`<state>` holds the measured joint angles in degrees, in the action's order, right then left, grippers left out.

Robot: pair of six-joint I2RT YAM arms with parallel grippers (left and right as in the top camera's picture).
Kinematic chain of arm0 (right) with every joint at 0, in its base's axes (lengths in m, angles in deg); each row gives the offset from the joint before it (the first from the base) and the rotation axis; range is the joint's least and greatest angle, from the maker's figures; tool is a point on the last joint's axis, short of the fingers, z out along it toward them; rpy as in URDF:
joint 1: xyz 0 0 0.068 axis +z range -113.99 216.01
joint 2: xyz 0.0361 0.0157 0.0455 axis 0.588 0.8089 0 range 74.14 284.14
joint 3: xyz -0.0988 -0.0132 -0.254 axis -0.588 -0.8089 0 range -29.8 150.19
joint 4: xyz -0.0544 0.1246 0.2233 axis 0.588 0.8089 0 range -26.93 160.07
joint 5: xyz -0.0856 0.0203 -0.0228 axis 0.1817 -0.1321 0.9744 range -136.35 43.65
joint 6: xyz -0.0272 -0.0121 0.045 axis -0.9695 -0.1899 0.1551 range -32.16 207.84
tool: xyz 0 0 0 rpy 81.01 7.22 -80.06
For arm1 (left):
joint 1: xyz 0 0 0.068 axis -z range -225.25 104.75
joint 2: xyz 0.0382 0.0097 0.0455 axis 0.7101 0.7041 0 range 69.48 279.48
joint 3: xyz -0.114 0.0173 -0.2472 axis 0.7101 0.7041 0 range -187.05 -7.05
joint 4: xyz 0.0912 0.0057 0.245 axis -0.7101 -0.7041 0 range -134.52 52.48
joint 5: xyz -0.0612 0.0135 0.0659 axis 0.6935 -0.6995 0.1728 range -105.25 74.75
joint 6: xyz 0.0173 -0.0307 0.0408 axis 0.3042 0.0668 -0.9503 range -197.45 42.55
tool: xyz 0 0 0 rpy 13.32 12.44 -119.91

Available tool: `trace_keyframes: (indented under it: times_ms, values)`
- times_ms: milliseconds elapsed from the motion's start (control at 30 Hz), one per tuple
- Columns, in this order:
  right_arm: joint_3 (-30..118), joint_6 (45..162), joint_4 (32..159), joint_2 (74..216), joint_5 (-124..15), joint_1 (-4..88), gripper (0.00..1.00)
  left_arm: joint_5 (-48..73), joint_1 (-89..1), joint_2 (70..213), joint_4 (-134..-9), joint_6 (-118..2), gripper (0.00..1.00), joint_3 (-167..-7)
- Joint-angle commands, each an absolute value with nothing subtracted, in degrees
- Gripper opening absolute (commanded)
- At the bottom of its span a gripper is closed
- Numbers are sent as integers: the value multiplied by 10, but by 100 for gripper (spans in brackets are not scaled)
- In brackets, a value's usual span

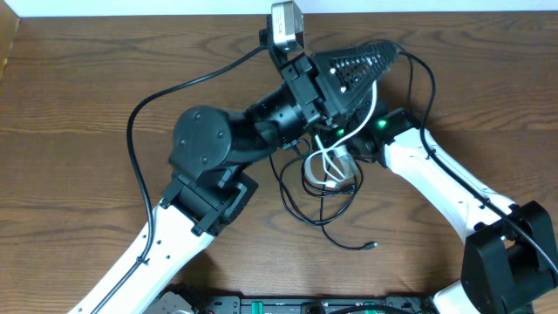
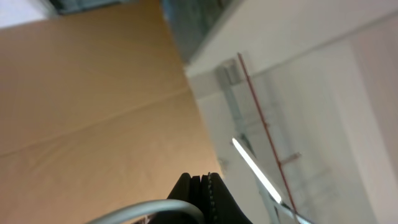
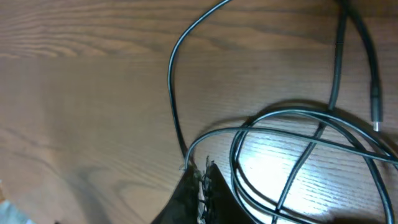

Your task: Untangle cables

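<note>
L end effector (image 2: 202,190) holds white cable (image 1: 373,103) above black cables (image 3: 338,56).

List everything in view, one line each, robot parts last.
white cable: one, white, looped at table centre between the arms, with one run rising along the left hand
black cables: several strands, exact count unclear, black, overlapping loops on the table by the white loop
plug end: one, dark, loose on the table below the loops
table: one, brown wood, under everything
brown board: one, tan, off the table, left wrist view only
left hand: one, black, raised and pointing off the table, fingers together, white cable at its base
right hand: one, black, low over the table, fingers together on a black strand
</note>
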<state>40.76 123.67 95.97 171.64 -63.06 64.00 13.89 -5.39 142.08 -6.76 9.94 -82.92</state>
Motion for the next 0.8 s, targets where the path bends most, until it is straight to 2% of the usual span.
trace_keyframes:
  times_ms: [0,200,367,433,467,533,600,733,767]
  values:
    - [412,1242,975,1724,-562,641,2,175,-57,1417,-56,112,8,-840]
    - [412,1242,1010,1724,-540,621,1,144,-96,1417,-85,70,7,-840]
    - [412,1218,1035,1723,-541,584,3,96,-146,1417,-169,30,8,-840]
    - [412,1201,1046,1721,-545,567,17,76,-162,1417,-193,7,8,-840]
    - [412,1199,1053,1721,-544,558,27,60,-171,1417,-203,-10,8,-840]
    - [412,1199,1065,1721,-545,542,39,38,-185,1417,-216,-37,7,-840]
    - [412,1198,1076,1721,-550,530,45,17,-200,1418,-221,-62,8,-840]
    - [412,1177,1081,1721,-556,519,69,-22,-234,1423,-220,-125,7,-840]
    - [412,1177,1081,1721,-558,519,71,-26,-244,1425,-221,-138,7,-841]
